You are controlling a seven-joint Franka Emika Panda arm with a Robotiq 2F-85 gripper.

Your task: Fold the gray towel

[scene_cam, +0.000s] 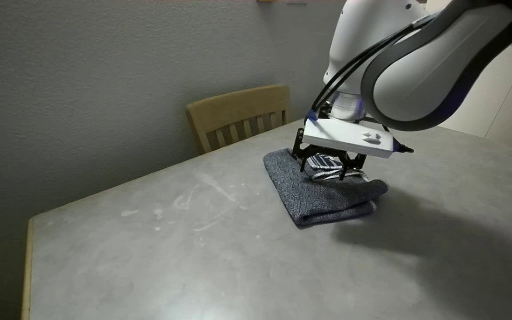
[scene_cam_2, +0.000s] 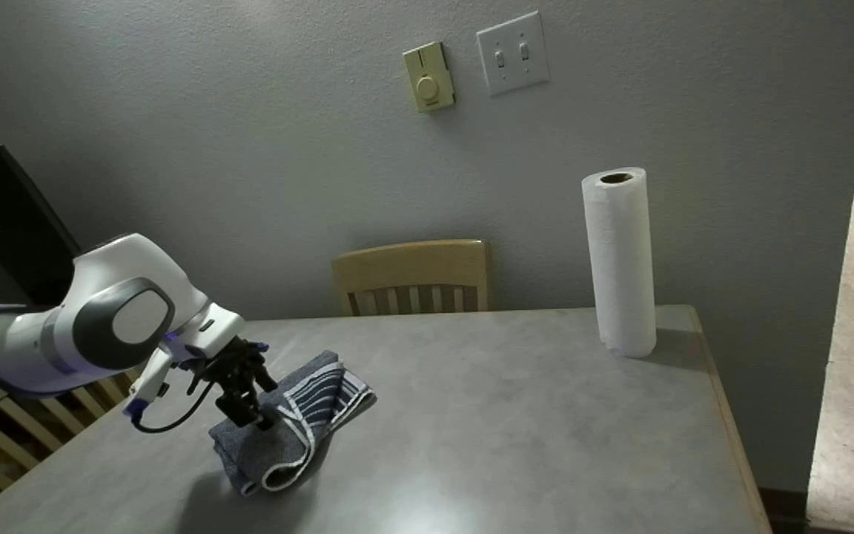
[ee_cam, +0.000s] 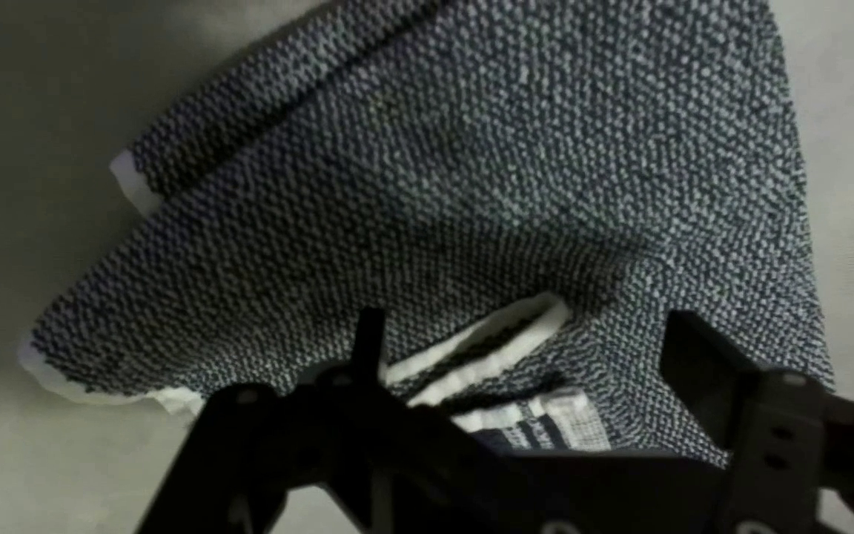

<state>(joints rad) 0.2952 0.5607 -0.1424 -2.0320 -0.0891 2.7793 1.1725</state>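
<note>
Gray towel (scene_cam: 318, 195) lies on the desk (scene_cam: 149, 253), seemingly partly folded into layers, its striped end (scene_cam_2: 319, 394) bunched unevenly. The claw (ee_cam: 526, 319) stands over it, jaws apart; neatening that end likely remains.

A gripper (scene_cam: 322, 174), jaws spread, hangs over a folded gray towel (scene_cam: 316, 198) on a table (scene_cam: 171, 258) near a chair (scene_cam: 238, 103).

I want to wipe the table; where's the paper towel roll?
In an exterior view, the paper towel roll stands upright near the far right corner of the table, right of the far chair.
</note>
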